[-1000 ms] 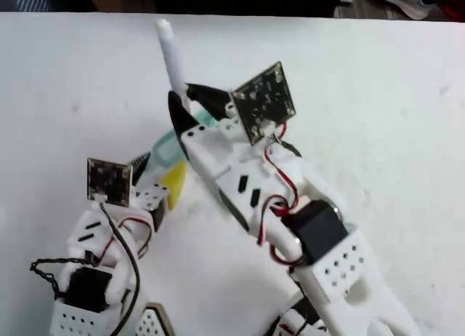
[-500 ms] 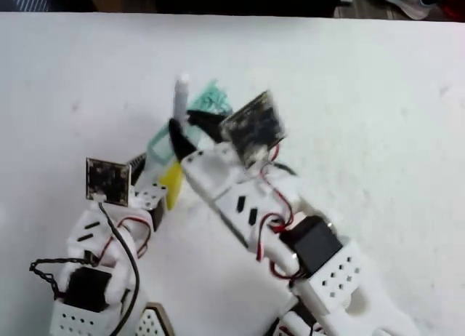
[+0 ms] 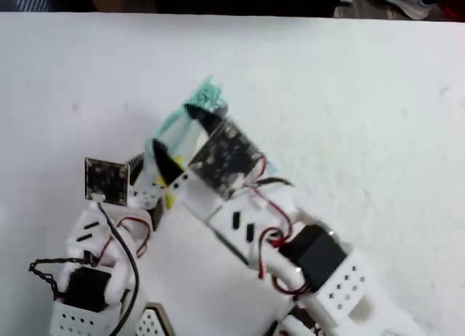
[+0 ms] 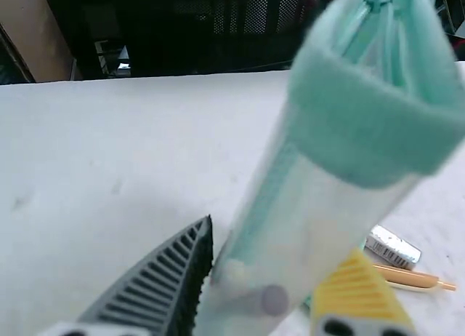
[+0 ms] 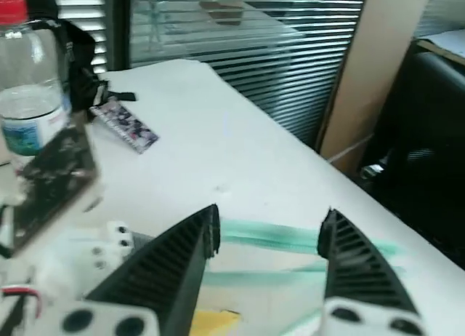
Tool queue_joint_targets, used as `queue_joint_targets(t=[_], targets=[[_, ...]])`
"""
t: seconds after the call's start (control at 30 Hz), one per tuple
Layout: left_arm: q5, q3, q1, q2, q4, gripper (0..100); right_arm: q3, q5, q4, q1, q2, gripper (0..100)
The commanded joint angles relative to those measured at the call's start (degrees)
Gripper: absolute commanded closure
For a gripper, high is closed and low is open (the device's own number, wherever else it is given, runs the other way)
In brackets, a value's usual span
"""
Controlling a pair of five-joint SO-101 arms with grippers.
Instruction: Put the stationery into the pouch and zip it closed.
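Observation:
A pouch with teal edges and clear walls stands tilted on the white table, its mouth toward the far side. My left gripper is shut on the pouch, with a grey finger on one side and a yellow one on the other. A pale shape shows through the clear wall near those fingers. My right gripper hangs open just over the pouch's teal zipper strips, with nothing between its black fingers. From above, the right gripper straddles the pouch and the left gripper sits at its near end.
A tan pen and a small silver item lie on the table beside the pouch. A water bottle and a small printed card stand farther off. The table edge runs along the far side.
The right gripper carried a white pen down toward the pouch's mouth and rolled its wrist; the pen no longer sticks up above it. The left arm kept still.

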Motion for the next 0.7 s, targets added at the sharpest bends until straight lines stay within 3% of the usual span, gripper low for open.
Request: queue_joint_targets(t=[0.0, 0.23, 0.33, 0.5, 0.67], targets=[[0.62, -0.26, -0.22, -0.48, -1.05, 77, -5.19, 0.88, 1.80, 4.79, -1.54, 79.3], [0.88, -0.53, -5.41, -0.48, -1.23, 78, -4.31, 0.88, 7.78, 21.05, 0.22, 79.3], [4.92, -0.53, -8.04, -0.48, -2.02, 78, -0.53, 1.23, 8.57, 25.80, 2.68, 79.4], [6.24, -0.26, -10.33, -0.48, -2.46, 78, 5.01, 2.37, 8.66, 27.91, 9.36, 79.4], [6.24, -0.26, -10.42, -0.48, -2.46, 78, 9.05, 10.64, 7.52, 25.10, 19.30, 82.8]])
